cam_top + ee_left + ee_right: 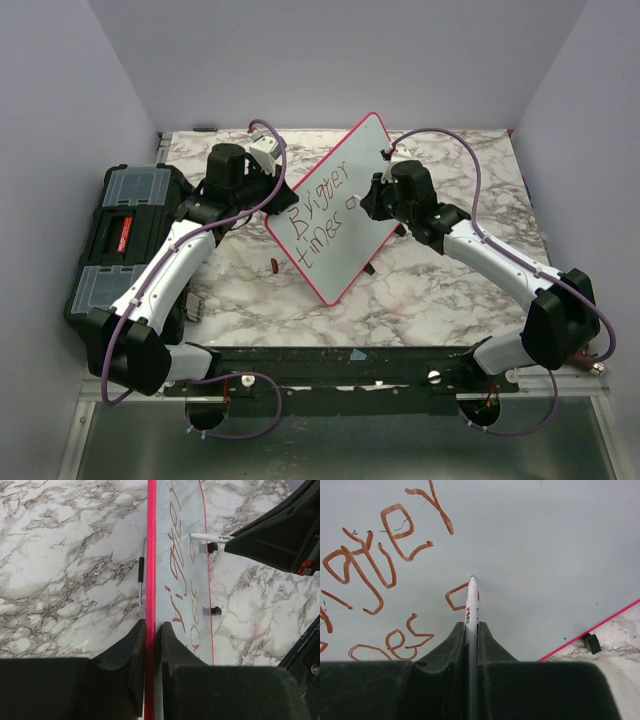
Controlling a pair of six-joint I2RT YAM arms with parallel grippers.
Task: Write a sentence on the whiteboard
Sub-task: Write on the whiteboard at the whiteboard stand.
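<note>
Handwriting in dark reddish brown covers part of the whiteboard (352, 170), a rounded-corner rectangle with a pale grey-white face and a thin red-pink frame. The sentence (315, 225) runs in two lines, the upper reading roughly "Brigger" and the lower "times", with one open loop of a further letter begun just right of "times". The strokes are thick and uneven, and the letters wobble in height. The board sits at the middle of the marble table (450, 290), turned diagonally so that one corner points far and right and the opposite one points near, between the two arms. The left gripper (151, 627) is clenched on the board's left frame edge, its fingers pressed to either side of the pink strip. The right gripper (471, 627) is closed tight around a white marker (471, 605), whose tip touches the board at the unfinished loop. In the left wrist view the marker (210, 536) meets the board's face from the right. A black toolbox (125, 235) with clear-lidded compartments lies at the table's left edge, well apart from the board.
</note>
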